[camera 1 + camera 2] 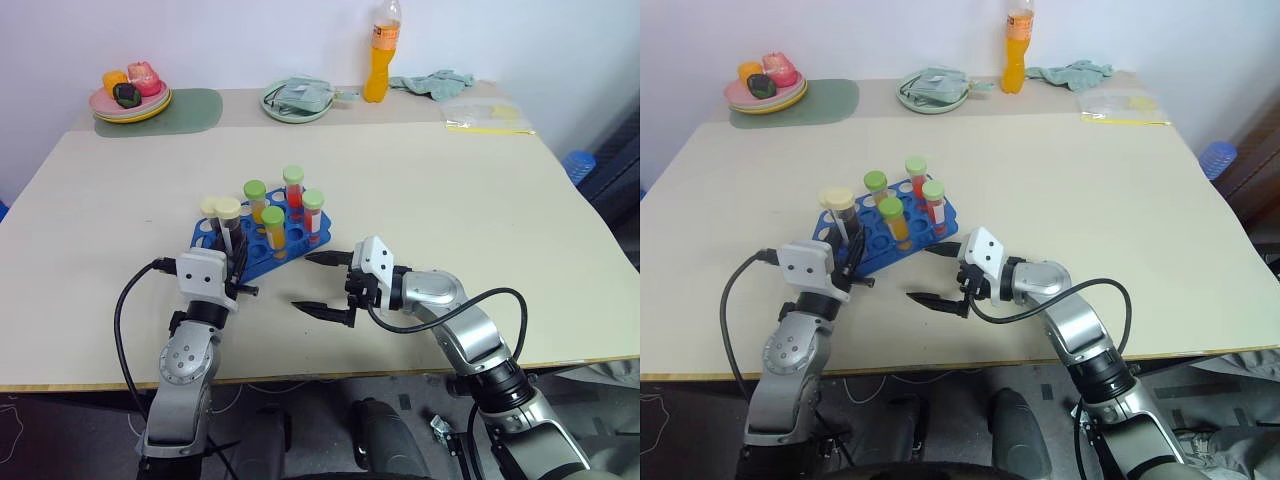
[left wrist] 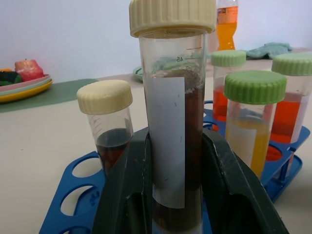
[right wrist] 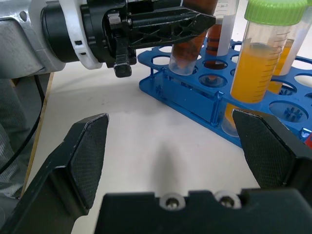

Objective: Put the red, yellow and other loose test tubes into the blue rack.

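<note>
The cream-capped tube (image 2: 170,122) of dark liquid stands upright over the blue rack's (image 1: 268,252) near corner, clamped in the left gripper (image 1: 237,262). The right wrist view shows its tip at a hole. The right gripper (image 1: 322,283), beside the rack, gapes empty.

The tube rack (image 1: 262,243) stands on the worktop (image 1: 420,200), set back from its front edge and left of centre. Six capped tubes stand upright in or over it: four (image 1: 285,210) grouped at its right half, two (image 1: 220,215) at its left end. The left end effector (image 1: 236,262) sits at the rack's near left corner, clamped on the nearer of those two tubes (image 2: 171,141), whose base is in a hole. The right end effector (image 1: 318,283) lies just beside the rack's near right side, apart from it. Along the far edge sit stacked plates (image 1: 130,100), a bowl (image 1: 296,100), a bottle (image 1: 378,55) and a cloth (image 1: 435,82), left to right.
</note>
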You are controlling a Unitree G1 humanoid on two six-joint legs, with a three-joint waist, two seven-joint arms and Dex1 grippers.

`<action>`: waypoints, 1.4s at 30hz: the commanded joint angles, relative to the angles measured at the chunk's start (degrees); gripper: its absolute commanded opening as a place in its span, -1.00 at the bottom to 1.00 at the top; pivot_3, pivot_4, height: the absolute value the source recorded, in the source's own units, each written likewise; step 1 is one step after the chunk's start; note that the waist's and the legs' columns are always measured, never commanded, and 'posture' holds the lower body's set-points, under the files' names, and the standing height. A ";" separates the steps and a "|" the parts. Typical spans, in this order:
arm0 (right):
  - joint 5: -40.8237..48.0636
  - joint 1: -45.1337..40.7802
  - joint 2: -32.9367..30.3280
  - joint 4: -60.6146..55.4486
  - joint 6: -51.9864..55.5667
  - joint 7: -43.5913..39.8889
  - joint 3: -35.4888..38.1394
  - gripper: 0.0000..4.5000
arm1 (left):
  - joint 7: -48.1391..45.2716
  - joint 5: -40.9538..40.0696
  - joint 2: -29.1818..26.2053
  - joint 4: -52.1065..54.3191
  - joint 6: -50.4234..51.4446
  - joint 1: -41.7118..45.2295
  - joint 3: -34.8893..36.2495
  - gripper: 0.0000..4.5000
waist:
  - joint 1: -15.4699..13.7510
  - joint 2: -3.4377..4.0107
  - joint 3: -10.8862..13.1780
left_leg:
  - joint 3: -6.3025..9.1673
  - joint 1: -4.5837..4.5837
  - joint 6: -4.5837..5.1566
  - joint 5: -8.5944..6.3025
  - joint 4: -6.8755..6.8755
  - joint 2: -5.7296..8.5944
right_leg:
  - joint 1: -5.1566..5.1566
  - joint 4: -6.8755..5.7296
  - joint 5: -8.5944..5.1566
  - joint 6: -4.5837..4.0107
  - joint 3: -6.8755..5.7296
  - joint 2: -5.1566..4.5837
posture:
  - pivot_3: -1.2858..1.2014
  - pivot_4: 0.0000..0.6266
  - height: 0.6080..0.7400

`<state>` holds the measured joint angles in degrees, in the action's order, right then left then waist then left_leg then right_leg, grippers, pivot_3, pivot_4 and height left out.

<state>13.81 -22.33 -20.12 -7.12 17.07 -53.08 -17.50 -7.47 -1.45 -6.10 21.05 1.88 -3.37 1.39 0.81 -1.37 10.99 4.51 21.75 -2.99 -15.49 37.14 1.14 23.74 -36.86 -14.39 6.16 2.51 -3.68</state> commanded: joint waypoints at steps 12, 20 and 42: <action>0.56 -0.61 0.83 -2.40 -0.55 0.79 0.43 1.00 | -0.36 -0.92 -0.05 -9.30 -9.64 2.78 0.24 -0.04 | -0.06 0.00 0.00 | 0.02 -0.20 0.00 0.00 -0.01 0.00 | -0.21 0.03 0.00 0.00 -0.03 0.00 | 0.03 -0.52 1.00; 2.00 -1.13 -0.10 -3.30 -0.06 0.32 2.07 1.00 | -3.29 -10.50 -2.06 3.24 -4.30 -5.07 4.69 0.97 | 0.27 0.02 0.01 | 0.01 -0.20 0.06 -0.05 -0.12 -0.05 | -0.21 0.20 -0.01 0.00 -0.01 0.00 | 0.03 -0.52 1.00; 3.48 1.09 -18.79 5.40 2.12 -1.90 18.02 1.00 | -17.86 -24.10 -21.25 8.68 9.95 -23.72 26.00 0.97 | 0.13 0.08 0.08 | -0.12 -0.18 0.32 -0.20 -0.13 -0.11 | -0.48 0.81 -0.15 -0.25 0.00 0.01 | 0.03 -0.52 1.00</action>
<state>16.98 -21.27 -38.12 -0.41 20.30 -54.91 -1.36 -24.93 -25.51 -26.74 28.73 11.92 -27.13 26.08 0.94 -1.29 11.07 4.39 21.58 -2.67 -15.69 37.01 1.03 23.25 -36.05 -14.53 5.91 2.51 -3.68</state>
